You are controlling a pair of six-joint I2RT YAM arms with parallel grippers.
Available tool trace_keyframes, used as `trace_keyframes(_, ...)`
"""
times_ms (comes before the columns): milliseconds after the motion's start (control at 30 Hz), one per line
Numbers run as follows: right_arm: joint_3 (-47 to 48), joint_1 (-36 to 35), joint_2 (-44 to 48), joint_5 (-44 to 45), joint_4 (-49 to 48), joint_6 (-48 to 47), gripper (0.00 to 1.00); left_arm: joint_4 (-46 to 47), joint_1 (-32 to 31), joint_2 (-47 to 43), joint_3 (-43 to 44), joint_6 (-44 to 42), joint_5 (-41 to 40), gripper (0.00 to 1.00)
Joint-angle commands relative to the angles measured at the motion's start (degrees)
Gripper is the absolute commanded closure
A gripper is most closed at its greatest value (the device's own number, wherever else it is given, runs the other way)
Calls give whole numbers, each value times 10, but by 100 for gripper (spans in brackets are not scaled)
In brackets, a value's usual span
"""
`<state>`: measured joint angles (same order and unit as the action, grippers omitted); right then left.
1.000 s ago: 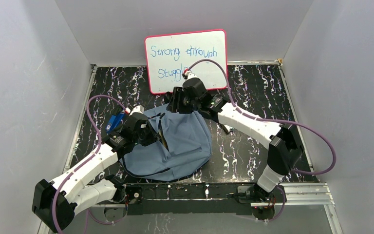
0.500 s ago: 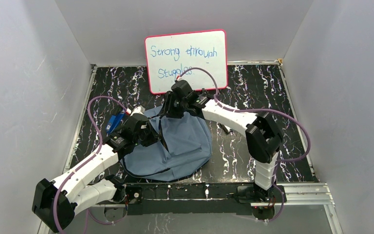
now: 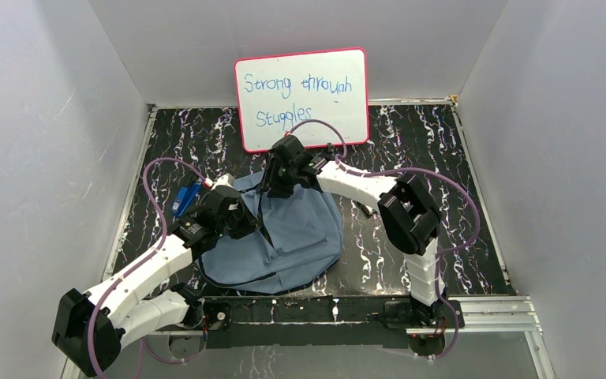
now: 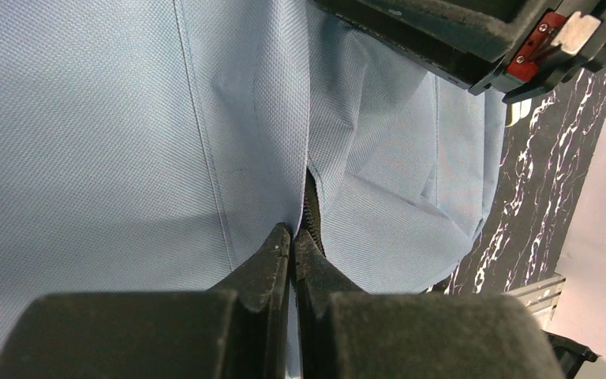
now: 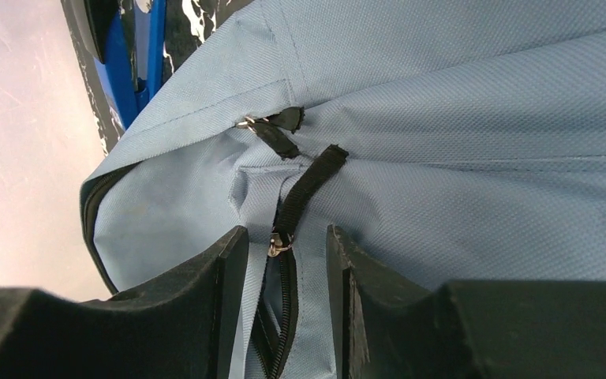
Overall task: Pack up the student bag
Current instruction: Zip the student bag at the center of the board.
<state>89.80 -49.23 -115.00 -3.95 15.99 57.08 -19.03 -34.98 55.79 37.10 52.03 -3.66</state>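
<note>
The left hand is pinched tight on a fold of the student bag, right beside the zipper where the track parts. The right hand stands narrowly open, one finger on each side of the black pull tab and its metal ring; whether either finger touches them I cannot tell.

In the top view the bag lies flat in the middle of the tabletop, with the left hand at its 10 o'clock edge and the right hand at its 12 o'clock edge. A blue item lies just beside the bag at 10 o'clock. The pink-framed whiteboard stands beyond at 12 o'clock.

I judge the step to be closing the zipper: one hand anchors the cloth while the other lines up on the pull. The next move calls for the right hand to close squarely on the tab, then draw it along the track while the left holds the fabric taut. Soft cloth could bunch and jam the slider.
</note>
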Motion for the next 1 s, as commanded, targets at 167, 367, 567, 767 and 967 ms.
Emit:
trace_keyframes(167,28,11,-21,-2,-2,22,51,8,0,-12,-12,8,14,100)
trace_keyframes(367,37,22,-43,-17,1,26,51,0,0,-17,-10,2,3,100)
trace_keyframes(567,34,32,-53,-33,-9,26,54,-5,0,-24,-16,-5,9,100)
trace_keyframes(767,53,37,-69,-54,-10,10,59,-4,0,-38,-28,-3,11,100)
trace_keyframes(967,61,38,-81,-80,-11,4,71,-3,0,-34,-28,-5,12,100)
